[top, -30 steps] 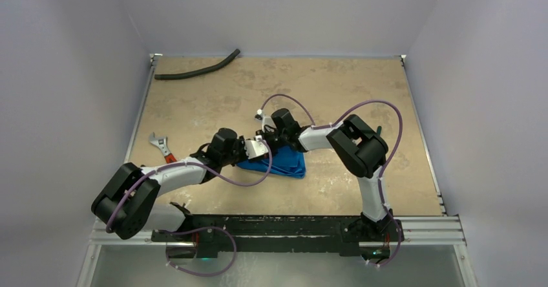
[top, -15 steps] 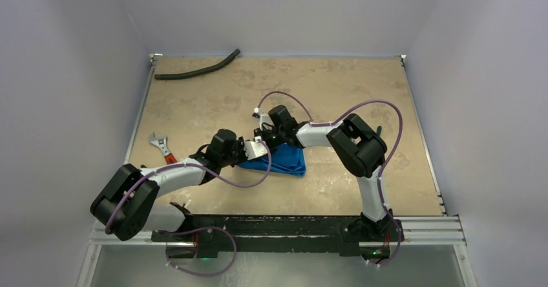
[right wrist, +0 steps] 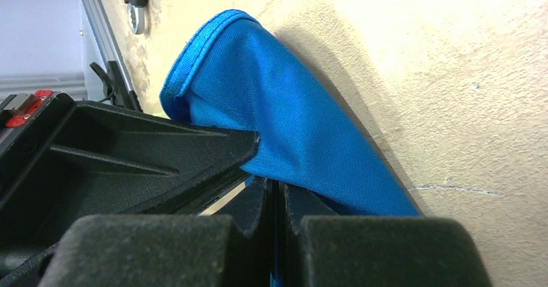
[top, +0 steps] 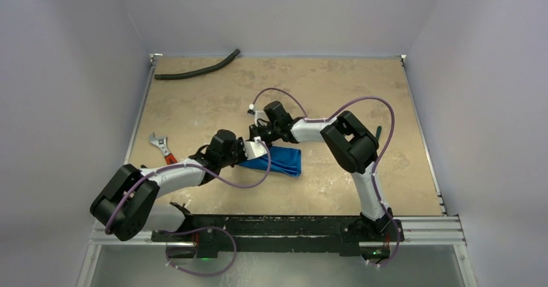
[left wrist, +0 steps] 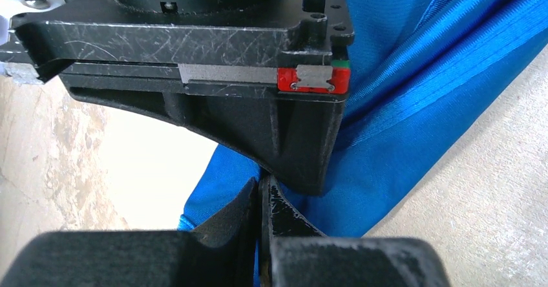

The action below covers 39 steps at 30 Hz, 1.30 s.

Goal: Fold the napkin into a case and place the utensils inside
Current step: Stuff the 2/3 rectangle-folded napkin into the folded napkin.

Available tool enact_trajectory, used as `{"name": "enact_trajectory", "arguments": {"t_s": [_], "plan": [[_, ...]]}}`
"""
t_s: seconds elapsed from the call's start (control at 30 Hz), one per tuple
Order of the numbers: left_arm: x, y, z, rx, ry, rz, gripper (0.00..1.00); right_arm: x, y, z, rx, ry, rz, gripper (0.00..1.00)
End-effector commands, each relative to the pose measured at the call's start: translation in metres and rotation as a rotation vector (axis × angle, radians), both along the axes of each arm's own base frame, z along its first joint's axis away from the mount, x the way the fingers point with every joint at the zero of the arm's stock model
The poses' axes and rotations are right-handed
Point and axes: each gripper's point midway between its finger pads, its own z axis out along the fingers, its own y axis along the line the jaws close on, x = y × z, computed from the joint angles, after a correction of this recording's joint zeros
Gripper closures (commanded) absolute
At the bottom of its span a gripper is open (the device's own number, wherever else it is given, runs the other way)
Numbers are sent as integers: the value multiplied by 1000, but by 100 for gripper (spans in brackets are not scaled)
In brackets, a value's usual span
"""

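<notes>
**Operator:** Although the top view gives the layout, with the napkin (top: 283, 162) lying just below the centre of the table (top: 349, 86) and both arms meeting at its left end, it hides the fingertips. What do the wrist views add?

**Technician:** In the left wrist view, the left gripper (left wrist: 260, 193) has its black fingers pressed together with a sliver of blue cloth between them. In the right wrist view, the right gripper (right wrist: 278, 193) pinches the napkin likewise, and a hemmed corner curls in a rounded fold at the upper left of the frame.

**Operator:** Materials?

**Technician:** The cloth is a shiny, finely ribbed weave with a stitched hem. The tabletop is mottled beige and matt.

**Operator:** Edges and clearance?

**Technician:** The wrench (top: 161, 146), which has a red handle, lies by the left edge. The hose (top: 197, 70) is a black curve at the upper left. Bare surface runs from the napkin to a dark green object near the right edge.
</notes>
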Motion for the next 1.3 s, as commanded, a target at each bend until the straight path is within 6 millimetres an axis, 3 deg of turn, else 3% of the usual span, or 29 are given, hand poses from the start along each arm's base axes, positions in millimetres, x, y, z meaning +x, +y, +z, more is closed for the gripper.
{"name": "enact_trajectory", "arguments": {"t_s": [0.0, 0.1, 0.27, 0.33, 0.57, 0.97, 1.1, 1.27], "plan": [[-2, -8, 8, -30, -18, -43, 100, 2, -4, -15, -29, -1, 13, 100], [-5, -7, 6, -25, -13, -53, 100, 2, -8, -21, -23, 17, 28, 100], [-8, -7, 4, -15, -7, -69, 100, 12, -4, 6, 67, 31, 35, 100], [-8, -7, 4, -13, -9, -74, 100, 20, -4, 4, 43, 0, 18, 100], [-15, -5, -6, 25, 8, -124, 100, 3, -16, -25, 36, 53, -15, 100], [-41, 8, -52, 185, 34, -315, 100, -15, -14, -16, 132, 80, 52, 100], [-40, 1, -53, 179, 74, -333, 100, -24, -20, -10, 147, 83, 77, 88], [-62, 9, -72, 246, 129, -445, 100, -28, -22, 0, 166, 71, 100, 71]]}}
